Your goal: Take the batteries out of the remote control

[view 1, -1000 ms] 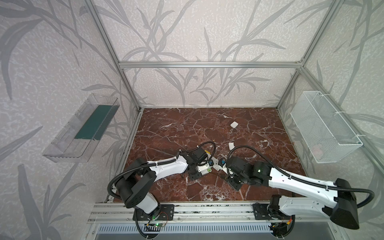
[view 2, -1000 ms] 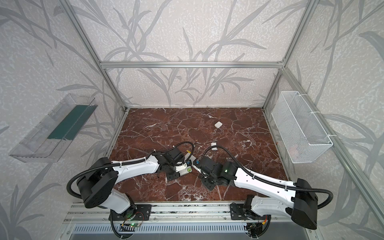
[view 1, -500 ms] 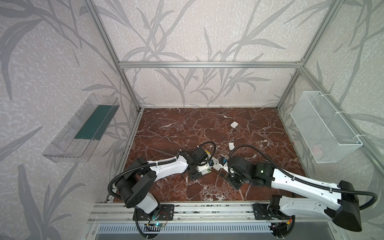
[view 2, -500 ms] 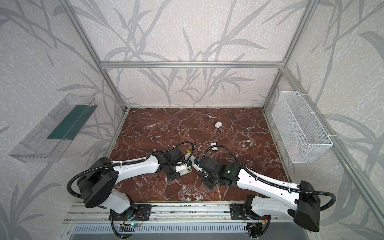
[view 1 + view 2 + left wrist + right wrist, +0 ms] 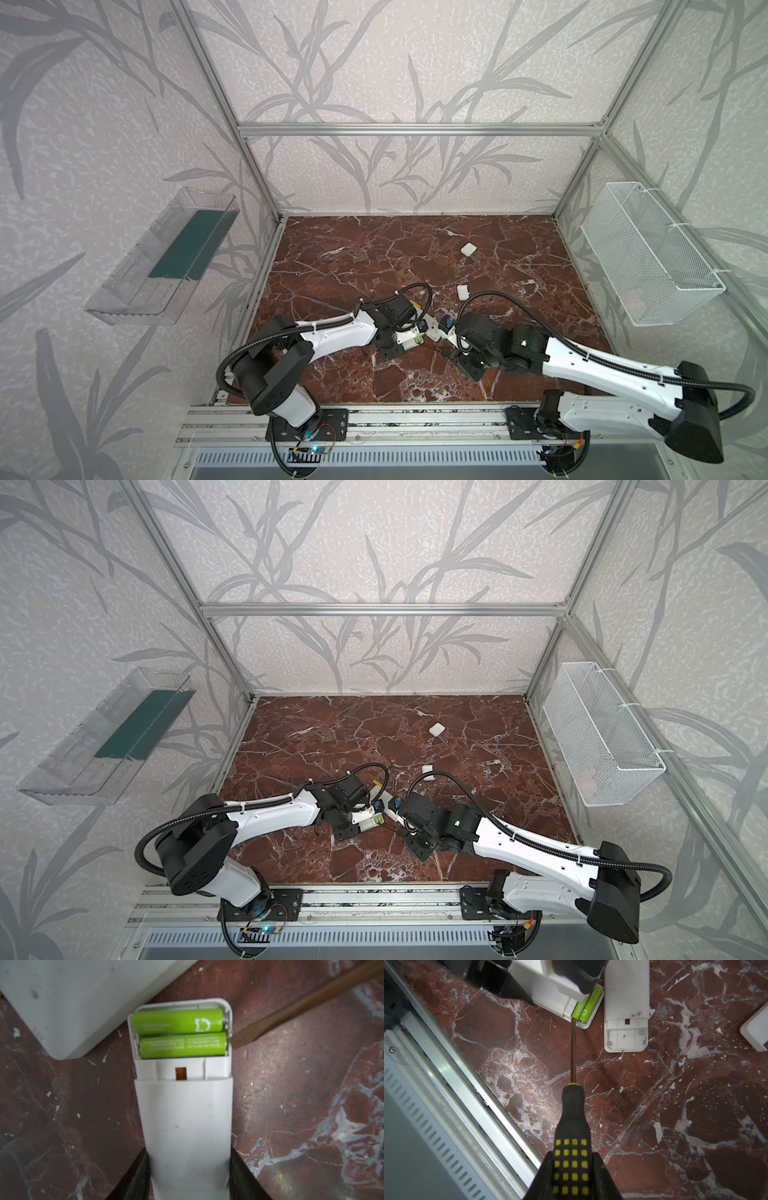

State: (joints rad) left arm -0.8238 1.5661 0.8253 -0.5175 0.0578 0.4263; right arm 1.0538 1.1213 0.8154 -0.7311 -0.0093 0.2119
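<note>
Since a second ago my right arm had drawn back slightly from the left one, while the left arm had held its place. My left gripper (image 5: 188, 1153) was clamped on the white remote (image 5: 182, 1115), one black finger on each long side, with the remote lying flat on the marble (image 5: 374, 257) near the front middle of the floor. Its back cover was off, and both lime-green batteries (image 5: 178, 1022) sat side by side in the open bay at the end away from the gripper. My right gripper (image 5: 572, 1157) was closed on the black-and-yellow handle of the screwdriver (image 5: 572, 1105). The shaft ran forward to the bay, and the flat tip met the bay's side wall at the end of the battery nearer the left gripper. I could not tell whether the tip had got under that battery. A second remote (image 5: 626, 1001) lay just beside the first, its bay bare. Two white covers (image 5: 468, 249) lay further back on the marble, well apart from each other, and a wire basket (image 5: 648, 257) hung on the right wall.
</note>
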